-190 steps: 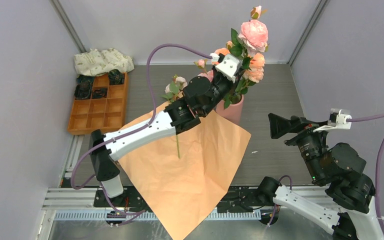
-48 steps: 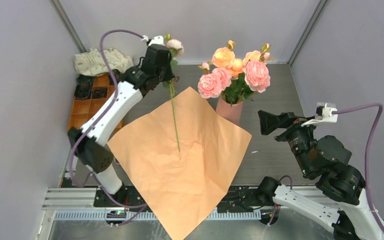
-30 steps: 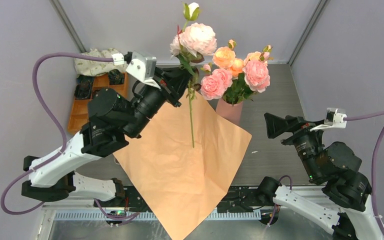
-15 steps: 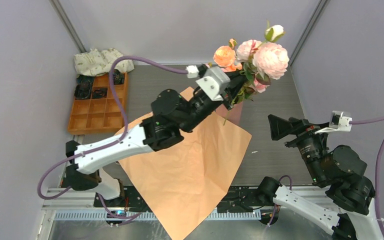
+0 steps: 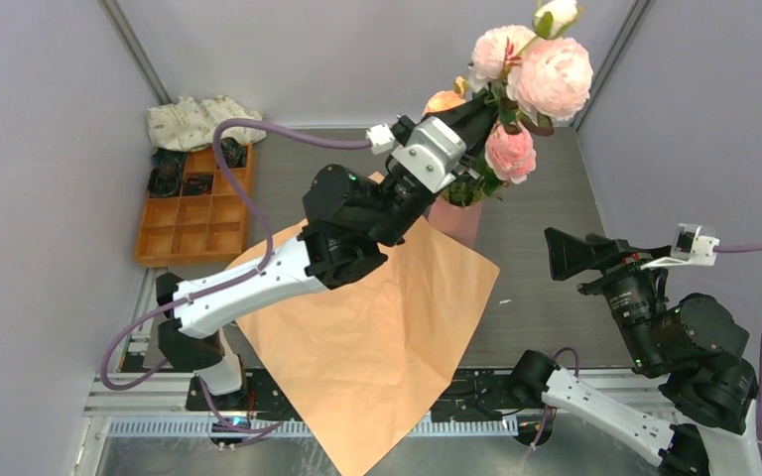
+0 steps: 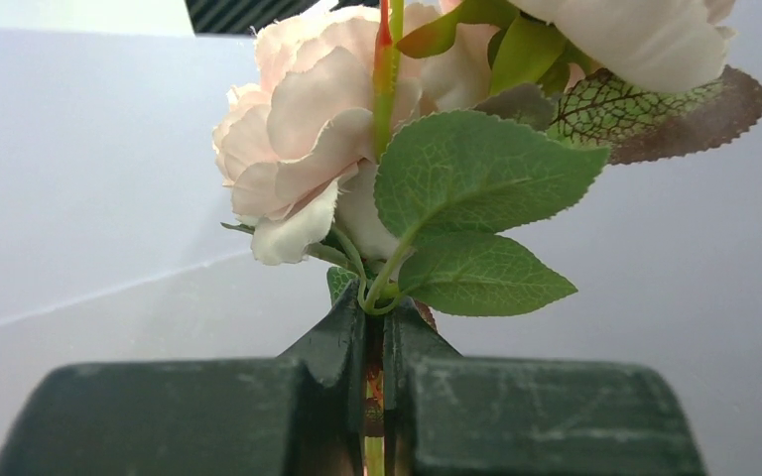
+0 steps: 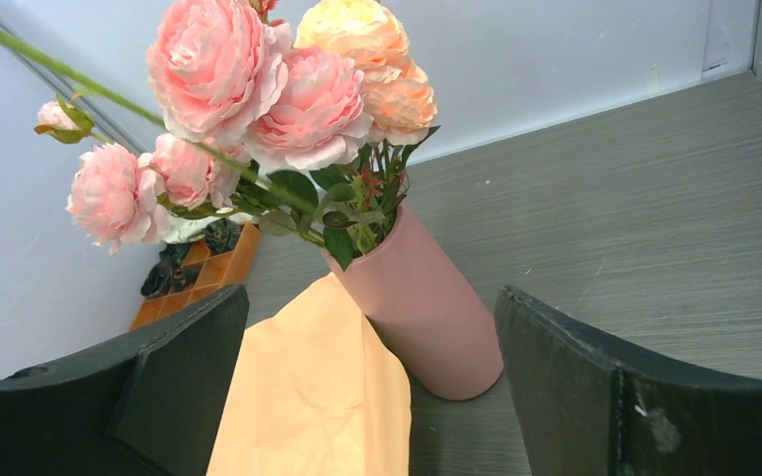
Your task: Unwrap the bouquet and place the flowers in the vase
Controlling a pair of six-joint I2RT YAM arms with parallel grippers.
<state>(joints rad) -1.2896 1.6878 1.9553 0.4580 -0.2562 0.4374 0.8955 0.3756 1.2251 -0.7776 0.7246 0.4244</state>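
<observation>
My left gripper [image 6: 375, 347] has its jaws clenched on a rose [image 5: 556, 74] by its stem near the vase [image 7: 427, 307]; my right gripper [image 7: 367, 337] has its jaws spread wide.

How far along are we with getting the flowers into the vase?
Done: the orange paper lies open and several roses stand in the vase. In hand: the left hand is shut on another rose stem above the vase. Left: lower and release it; no other loose stems show. The right hand is open, empty.
</observation>
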